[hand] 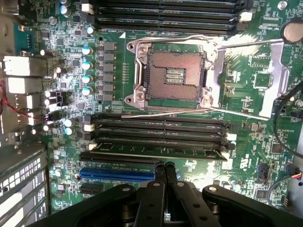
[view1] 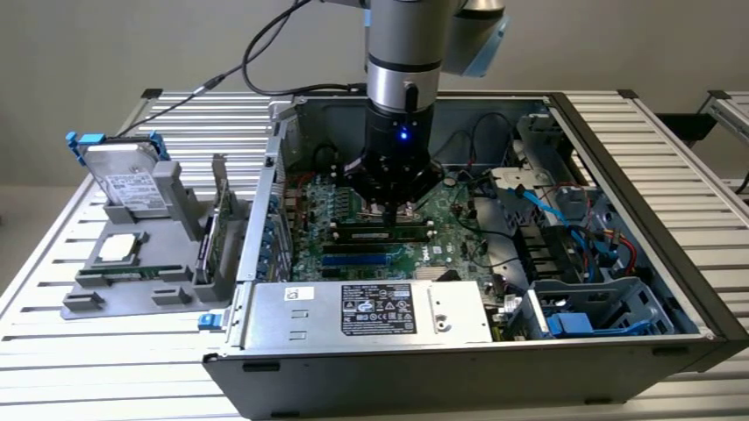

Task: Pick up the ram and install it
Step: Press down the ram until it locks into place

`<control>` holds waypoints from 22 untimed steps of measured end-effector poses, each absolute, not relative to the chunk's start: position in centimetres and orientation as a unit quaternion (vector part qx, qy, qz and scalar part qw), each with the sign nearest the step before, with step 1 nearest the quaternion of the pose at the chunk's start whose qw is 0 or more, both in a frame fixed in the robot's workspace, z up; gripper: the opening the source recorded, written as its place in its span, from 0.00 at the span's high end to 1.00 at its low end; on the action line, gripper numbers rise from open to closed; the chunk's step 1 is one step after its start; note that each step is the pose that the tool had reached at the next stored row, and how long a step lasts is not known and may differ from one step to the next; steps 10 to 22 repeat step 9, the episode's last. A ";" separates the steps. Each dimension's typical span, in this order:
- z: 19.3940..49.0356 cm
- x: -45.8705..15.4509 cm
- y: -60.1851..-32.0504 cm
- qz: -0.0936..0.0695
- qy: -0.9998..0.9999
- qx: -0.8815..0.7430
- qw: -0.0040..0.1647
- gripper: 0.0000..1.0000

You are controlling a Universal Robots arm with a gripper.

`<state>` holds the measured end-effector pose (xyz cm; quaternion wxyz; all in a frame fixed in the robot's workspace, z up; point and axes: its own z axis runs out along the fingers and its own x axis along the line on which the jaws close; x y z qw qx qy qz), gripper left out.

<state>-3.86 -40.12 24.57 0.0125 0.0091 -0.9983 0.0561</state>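
The ram (hand: 156, 151) is a long green stick lying along the last of four black slots (hand: 158, 127) on the motherboard (hand: 251, 156), beside the open processor socket (hand: 174, 75). In the exterior view the ram (view1: 377, 232) shows as a dark strip directly under my gripper (view1: 392, 209), which hangs inside the open computer case (view1: 655, 263). My gripper (hand: 164, 165) is shut, its two fingertips pressed together with nothing between them, and it hovers at the ram's long edge. Whether the tips touch the stick I cannot tell.
On the exterior view's left, a grey holder (view1: 88, 303) carries a hard drive (view1: 123, 180), a silver processor chip (view1: 121, 248) and an upright expansion card (view1: 217, 232). The power supply (view1: 374, 311) sits in front. Blue cables (view1: 574, 219) and drive bays crowd the case's right.
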 end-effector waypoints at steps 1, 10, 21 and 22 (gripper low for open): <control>24.6 -3.9 -40.1 0.056 -0.998 0.003 0.012 0.90; 24.6 -3.9 -40.1 0.056 -0.998 -0.001 0.011 0.90; 24.6 -3.9 -40.1 0.056 -0.998 -0.001 0.011 0.90; 24.6 -3.9 -40.1 0.056 -0.998 -0.001 0.011 0.90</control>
